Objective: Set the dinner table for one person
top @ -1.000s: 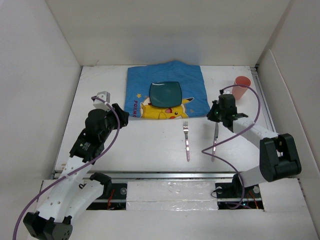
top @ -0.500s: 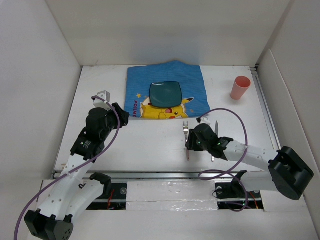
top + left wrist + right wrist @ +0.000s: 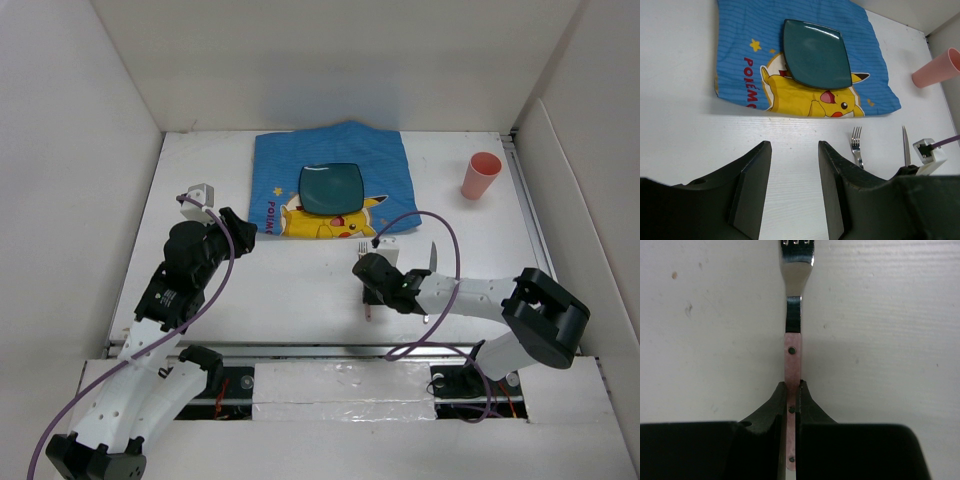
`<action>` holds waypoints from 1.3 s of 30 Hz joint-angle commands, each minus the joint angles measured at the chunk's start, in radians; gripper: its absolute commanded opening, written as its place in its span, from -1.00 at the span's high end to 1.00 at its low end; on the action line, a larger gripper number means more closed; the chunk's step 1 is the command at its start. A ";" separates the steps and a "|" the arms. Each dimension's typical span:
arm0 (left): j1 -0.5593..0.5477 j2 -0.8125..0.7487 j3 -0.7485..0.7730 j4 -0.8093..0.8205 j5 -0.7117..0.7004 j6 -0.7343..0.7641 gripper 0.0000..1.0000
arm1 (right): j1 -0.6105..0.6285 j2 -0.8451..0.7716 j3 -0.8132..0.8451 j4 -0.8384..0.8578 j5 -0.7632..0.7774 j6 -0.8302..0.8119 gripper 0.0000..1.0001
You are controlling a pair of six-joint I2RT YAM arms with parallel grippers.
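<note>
A fork (image 3: pixel 793 315) with a pink riveted handle lies on the white dinner table (image 3: pixel 300 300), tines pointing to the far side. My right gripper (image 3: pixel 792 390) is shut on that handle, fingers down at the tabletop; from above, the right gripper (image 3: pixel 368 284) covers the middle of the fork (image 3: pixel 362 248). A knife (image 3: pixel 433 254) lies just right of it. A dark teal square plate (image 3: pixel 331 188) sits on the blue cartoon cloth (image 3: pixel 380 160). My left gripper (image 3: pixel 793 147) hangs open over bare table, left gripper (image 3: pixel 243 234) near the cloth's front left corner.
A pink cup (image 3: pixel 482 175) stands at the far right of the table. White panels wall the table on the left, back and right. The right arm's purple cable (image 3: pixel 440 290) loops over the table above the knife.
My right arm swung from beside the cup and knife over to the fork, opened, then shut on its handle. The fork shifted slightly left. The left arm barely moved.
</note>
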 commanded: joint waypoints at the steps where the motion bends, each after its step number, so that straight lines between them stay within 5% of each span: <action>1: 0.007 -0.012 0.019 0.025 0.014 -0.002 0.21 | 0.063 -0.047 0.079 -0.139 0.143 0.039 1.00; 8: 0.007 -0.039 0.023 0.011 -0.026 -0.010 0.20 | 0.052 -0.054 0.326 -0.119 0.168 -0.173 1.00; 13: 0.007 -0.038 0.023 0.012 -0.017 -0.010 0.20 | -0.130 0.009 0.452 -0.067 0.042 -0.312 1.00; 20: 0.007 -0.038 0.025 0.012 -0.014 -0.016 0.19 | -0.232 0.126 0.658 0.014 -0.137 -0.386 1.00; 39: 0.007 -0.061 0.036 -0.005 -0.098 -0.062 0.19 | -0.140 1.032 1.731 -0.191 -0.196 -0.156 1.00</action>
